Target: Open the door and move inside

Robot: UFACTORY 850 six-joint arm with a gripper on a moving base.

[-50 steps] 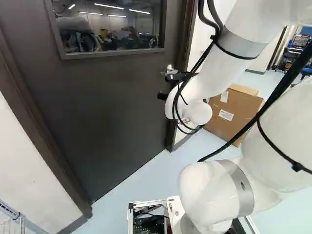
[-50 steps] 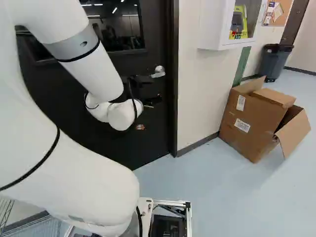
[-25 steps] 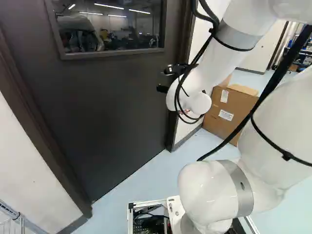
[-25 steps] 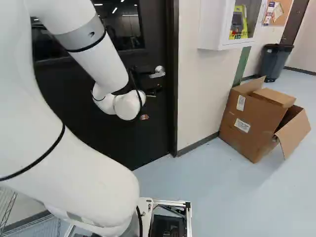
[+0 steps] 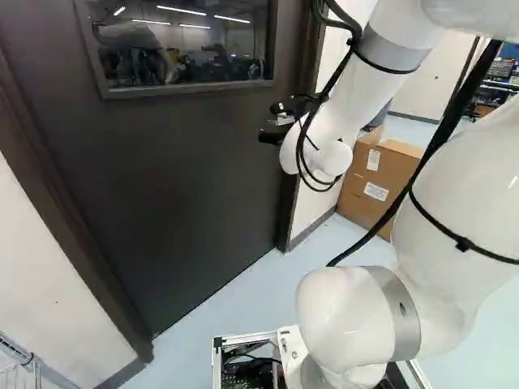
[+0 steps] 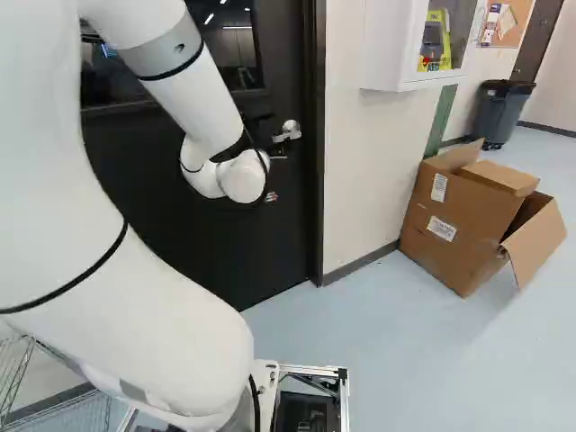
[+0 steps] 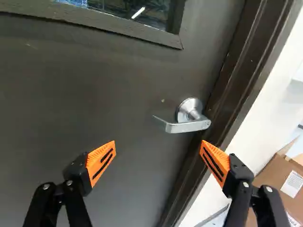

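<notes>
Since the earlier base views, the white, smooth-skinned arm [image 5: 357, 91] has lifted its black two-fingered gripper [image 5: 272, 121] higher along the door; base, door and box hold their places. The gripper's fingers are spread wide, their ribbed orange pads [image 7: 101, 161] apart. The silvery metal lever handle [image 7: 182, 125], curved out from a round rose, sits ahead of the gap between them, toward one o'clock. The flat dark brown door [image 5: 195, 186] is shut in its dark frame [image 7: 251, 52], with a framed glass window [image 5: 182, 44] at eleven o'clock in the left base view. In the right base view, an open brown cardboard box [image 6: 454, 225] stands at three o'clock on the smooth pale blue floor [image 6: 405, 360], a dark grey bin [image 6: 502, 112] at two, and a white wall cabinet [image 6: 396, 45] at one.
</notes>
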